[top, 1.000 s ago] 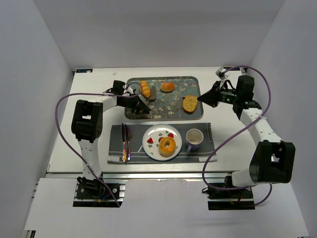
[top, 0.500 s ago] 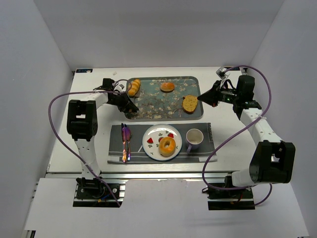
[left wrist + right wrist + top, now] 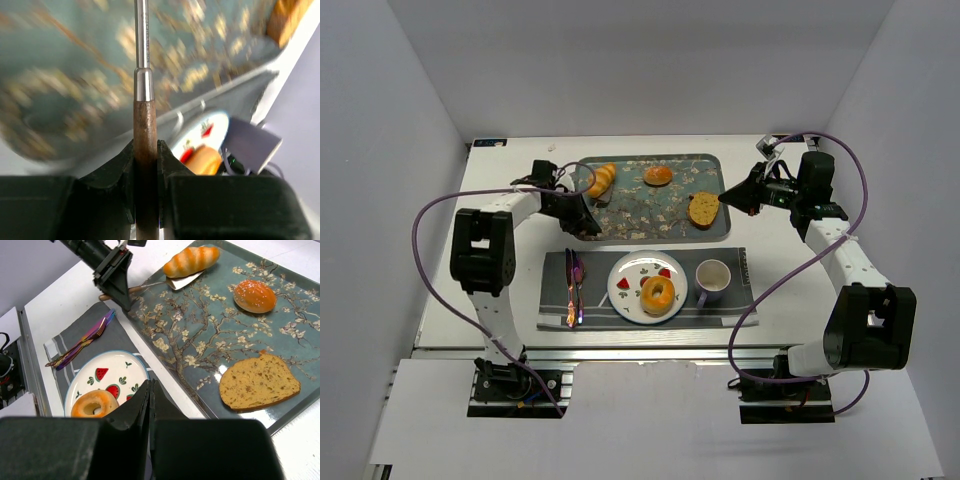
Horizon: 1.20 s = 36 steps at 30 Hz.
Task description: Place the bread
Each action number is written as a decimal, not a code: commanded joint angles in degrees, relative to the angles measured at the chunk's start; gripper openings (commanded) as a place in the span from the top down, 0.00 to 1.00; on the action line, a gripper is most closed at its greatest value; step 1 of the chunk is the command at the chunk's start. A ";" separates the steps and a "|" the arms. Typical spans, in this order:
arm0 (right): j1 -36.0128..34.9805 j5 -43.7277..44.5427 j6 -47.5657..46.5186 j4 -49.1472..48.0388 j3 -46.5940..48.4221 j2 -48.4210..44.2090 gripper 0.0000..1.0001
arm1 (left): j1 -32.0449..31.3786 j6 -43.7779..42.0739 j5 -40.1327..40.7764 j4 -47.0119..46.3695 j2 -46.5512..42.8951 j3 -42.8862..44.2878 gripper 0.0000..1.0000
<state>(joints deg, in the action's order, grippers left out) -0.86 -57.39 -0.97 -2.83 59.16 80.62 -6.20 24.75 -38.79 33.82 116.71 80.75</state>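
A striped bread roll [image 3: 601,179] rests on the metal blade of a spatula [image 3: 185,280] over the far left corner of the floral tray [image 3: 650,208]. My left gripper [image 3: 575,208] is shut on the spatula's wooden handle [image 3: 145,125], over the tray's front left corner. The roll [image 3: 191,261] and the left gripper [image 3: 125,297] also show in the right wrist view. My right gripper [image 3: 725,203] is shut and empty, hovering at the tray's right end near a bread slice [image 3: 703,209].
A round bun [image 3: 658,175] lies at the tray's far side. In front of the tray, a grey placemat [image 3: 745,290] holds a watermelon plate [image 3: 630,270] with a bagel [image 3: 658,293], a mug [image 3: 712,280] and cutlery [image 3: 573,288].
My left gripper swung the spatula and roll from the tray's left-middle out to its left edge, then slightly back right. The right arm has not moved.
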 commanded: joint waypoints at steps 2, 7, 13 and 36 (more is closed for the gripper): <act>0.16 -1.85 -0.60 -1.13 1.49 -0.11 0.98 | -4.17 -1.73 -1.21 -0.25 -12.98 -4.35 1.00; 0.25 -6.95 -5.27 1.34 2.28 -0.11 0.92 | -10.06 0.99 -1.64 -0.86 -22.56 -12.27 1.00; 0.16 -7.30 -5.09 1.60 2.10 -0.11 0.92 | -14.01 4.95 -6.29 3.76 -35.31 -21.94 1.00; 0.16 -7.83 -4.04 0.55 -0.71 -1.43 0.93 | -15.42 31.56 -32.48 -7.61 -49.82 -46.11 1.00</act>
<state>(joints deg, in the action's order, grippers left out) -0.86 -63.66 -4.93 -1.02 59.09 80.62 -21.50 48.56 -63.70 36.27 67.33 36.67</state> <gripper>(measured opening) 0.067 0.268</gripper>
